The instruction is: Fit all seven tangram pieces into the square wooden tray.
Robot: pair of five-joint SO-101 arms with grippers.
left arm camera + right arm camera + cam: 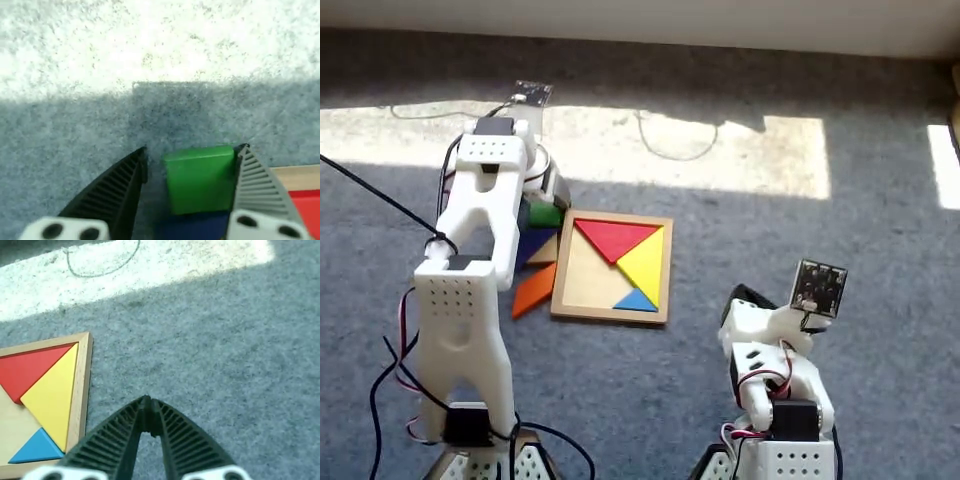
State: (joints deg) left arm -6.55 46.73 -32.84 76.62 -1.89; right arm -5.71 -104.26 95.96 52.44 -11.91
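Observation:
The square wooden tray [610,315] lies on grey carpet and holds a red triangle [613,238], a yellow triangle [645,265] and a small light blue triangle [636,299]. Left of the tray, partly under my left arm [485,200], lie a green piece [545,213], a dark blue piece [530,247] and an orange piece [533,290]. My left gripper [193,149] is open and straddles the green piece [200,177]; one finger [255,180] touches its edge. My right gripper [150,405] is shut and holds nothing, over bare carpet beside the tray's rim [86,385].
The thin shadow of a cable [670,145] loops across the sunlit strip of carpet behind the tray. A small circuit board [533,95] sits on the left arm's wrist. Open carpet stretches to the right of the tray, and the right arm [775,350] stands folded at the front right.

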